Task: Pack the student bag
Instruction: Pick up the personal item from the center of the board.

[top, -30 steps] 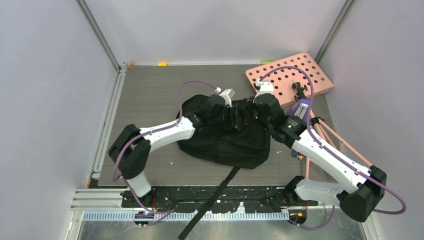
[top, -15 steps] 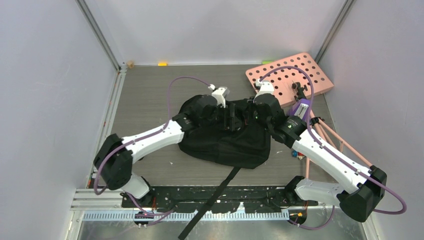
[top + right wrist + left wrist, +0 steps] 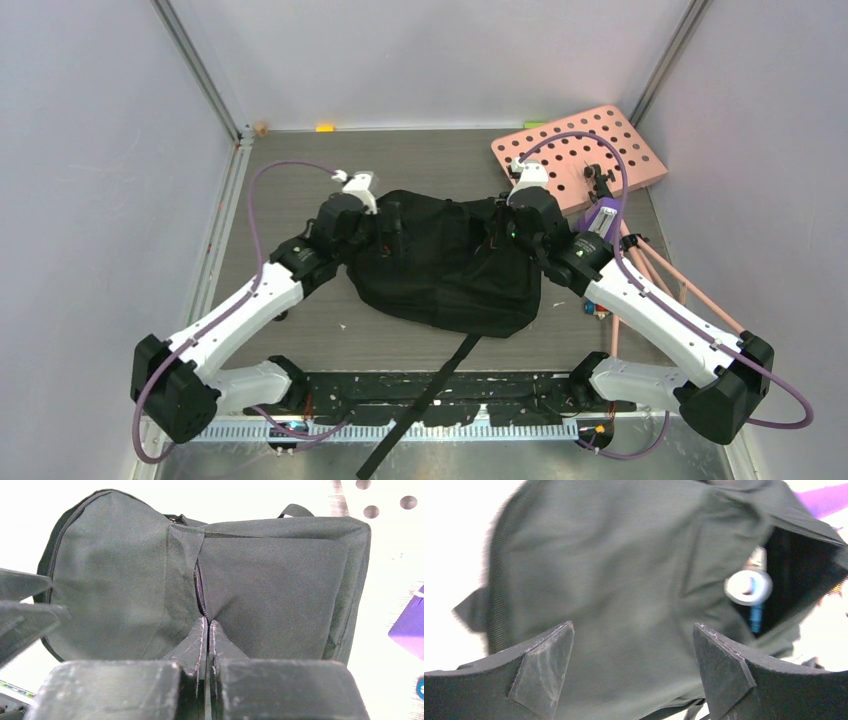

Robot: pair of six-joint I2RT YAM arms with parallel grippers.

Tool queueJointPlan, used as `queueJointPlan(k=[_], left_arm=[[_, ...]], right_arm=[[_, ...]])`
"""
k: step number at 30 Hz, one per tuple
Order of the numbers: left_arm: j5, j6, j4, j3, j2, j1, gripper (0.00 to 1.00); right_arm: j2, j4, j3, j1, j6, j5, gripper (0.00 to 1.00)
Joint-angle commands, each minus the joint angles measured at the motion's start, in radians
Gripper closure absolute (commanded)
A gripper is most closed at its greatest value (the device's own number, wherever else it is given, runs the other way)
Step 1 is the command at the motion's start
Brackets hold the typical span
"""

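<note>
Student bag (image 3: pixel 440 275), a large black soft fabric backpack, lies slumped at the middle of the grey wood-grain counter (image 3: pixel 290 190). One long black webbing strap (image 3: pixel 432 385) trails off the near edge.

Right end effector (image 3: pixel 207 626): fingers pressed together, pinching a gathered fold of the bag's fabric beside the zip line. Judged purpose: to anchor that side so the mouth holds its shape.

Left end effector (image 3: pixel 634 637): fingers spread wide and gripping nothing, with the bag's panel just beyond the tips, at the left end of the bag. It is moving left, away from the opening.

The left wrist view shows a dark gap in the bag with a white round-capped, blue-bodied item (image 3: pixel 749 587) in it. It is blurred and its type is unclear.

The pink board with round holes (image 3: pixel 585 150) leans at the far right corner. A purple box (image 3: pixel 602 215) lies just beside the right arm.

Writing: no brand, label or print is legible on anything.
</note>
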Motion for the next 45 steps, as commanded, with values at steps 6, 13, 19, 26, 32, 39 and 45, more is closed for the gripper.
queueJointPlan(k=[6,13,19,26,32,39,45], left_arm=[[-0.17,0.001,-0.425,-0.039,-0.21,0.327,0.0],[-0.148,-0.033,-0.568,-0.054,-0.221,0.58,0.0],[-0.344,-0.096,-0.643,-0.084,-0.25,0.653,0.0],[-0.267,-0.115,-0.592,-0.177,-0.252,0.801,0.0],[-0.129,-0.14,-0.527,-0.234,-0.204,0.872,0.07],[-0.119,-0.154,-0.476,-0.279,-0.201,0.907,0.3],[-0.124,-0.14,-0.425,-0.29,-0.164,0.928,0.44]], right_arm=[[-0.035,0.087,0.022,0.001,-0.031,0.034,1.0],[-0.063,0.127,-0.03,0.0,-0.034,0.033,1.0],[-0.085,0.147,-0.056,0.0,-0.034,0.01,1.0],[-0.095,0.176,-0.077,-0.001,-0.038,-0.003,1.0],[-0.089,0.188,-0.083,-0.001,-0.034,-0.014,0.99],[-0.089,0.189,-0.088,-0.001,-0.036,-0.009,1.0],[-0.081,0.189,-0.085,-0.002,-0.036,-0.016,1.0]])
